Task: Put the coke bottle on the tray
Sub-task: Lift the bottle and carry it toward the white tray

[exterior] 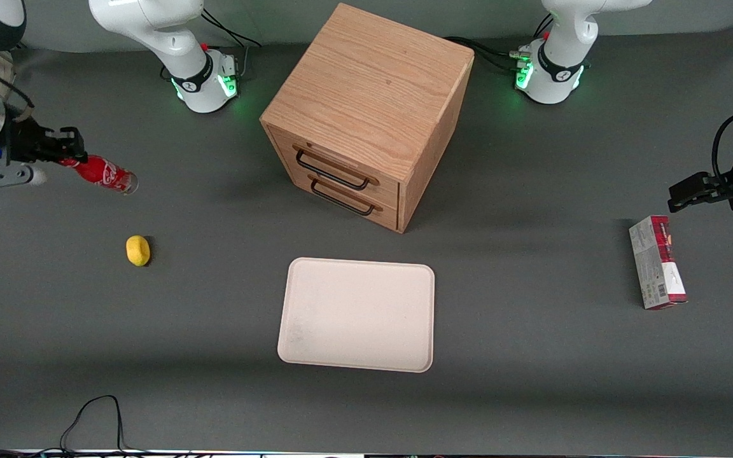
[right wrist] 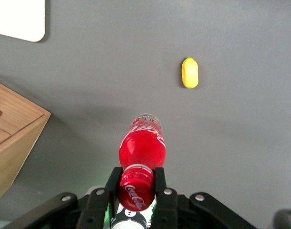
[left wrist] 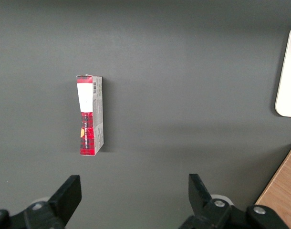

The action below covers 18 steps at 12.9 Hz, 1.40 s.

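My right gripper (exterior: pixel 69 152) hangs above the table at the working arm's end, shut on the cap end of the coke bottle (exterior: pixel 103 174). The bottle is red with white script and a clear base, and it tilts downward away from the fingers. In the right wrist view the gripper (right wrist: pixel 136 183) clamps the red cap, and the bottle (right wrist: pixel 141 148) points toward the table below. The cream-white tray (exterior: pixel 358 314) lies flat near the table's middle, nearer the front camera than the wooden cabinet, with nothing on it. A corner of the tray (right wrist: pixel 21 19) shows in the right wrist view.
A wooden two-drawer cabinet (exterior: pixel 366 111) stands in the middle of the table. A small yellow lemon-like object (exterior: pixel 138 250) lies on the table below the bottle, nearer the camera. A red-and-grey carton (exterior: pixel 656 261) lies toward the parked arm's end.
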{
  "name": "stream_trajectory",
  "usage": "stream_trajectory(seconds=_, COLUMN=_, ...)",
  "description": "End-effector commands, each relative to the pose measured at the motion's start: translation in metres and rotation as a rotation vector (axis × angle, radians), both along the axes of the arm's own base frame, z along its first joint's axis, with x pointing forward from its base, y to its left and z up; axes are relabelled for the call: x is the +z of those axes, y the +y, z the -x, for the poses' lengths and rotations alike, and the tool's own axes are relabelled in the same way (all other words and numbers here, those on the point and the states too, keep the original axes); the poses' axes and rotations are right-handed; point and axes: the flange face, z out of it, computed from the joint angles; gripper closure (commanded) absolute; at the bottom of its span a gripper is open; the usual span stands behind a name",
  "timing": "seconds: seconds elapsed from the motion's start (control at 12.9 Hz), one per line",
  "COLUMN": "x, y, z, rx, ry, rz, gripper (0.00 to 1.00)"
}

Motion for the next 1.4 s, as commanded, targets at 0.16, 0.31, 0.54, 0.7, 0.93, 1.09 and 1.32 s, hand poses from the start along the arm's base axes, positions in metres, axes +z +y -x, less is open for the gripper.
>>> stream_trajectory(seconds=0.16, x=0.017, y=0.012, z=-0.024, rx=-0.047, ry=0.0, rz=0.02, gripper=1.0)
stream_trajectory(seconds=0.31, x=0.001, y=0.027, z=-0.046, rx=-0.11, ry=0.025, rz=-0.004, gripper=1.0)
stream_trajectory(seconds=0.54, x=-0.03, y=0.085, z=-0.091, rx=-0.207, ry=0.032, rz=-0.004, gripper=1.0)
stream_trajectory(seconds=0.7, x=-0.062, y=0.129, z=-0.118, rx=-0.307, ry=0.028, rz=0.004, gripper=1.0)
stream_trajectory(seconds=0.93, x=-0.107, y=0.194, z=-0.148, rx=-0.471, ry=-0.067, rz=-0.044, gripper=1.0)
stream_trajectory(seconds=1.09, x=-0.146, y=0.228, z=-0.16, rx=-0.532, ry=-0.101, rz=-0.048, gripper=1.0)
stream_trajectory(seconds=1.32, x=-0.209, y=0.27, z=-0.174, rx=-0.613, ry=-0.203, rz=-0.005, gripper=1.0)
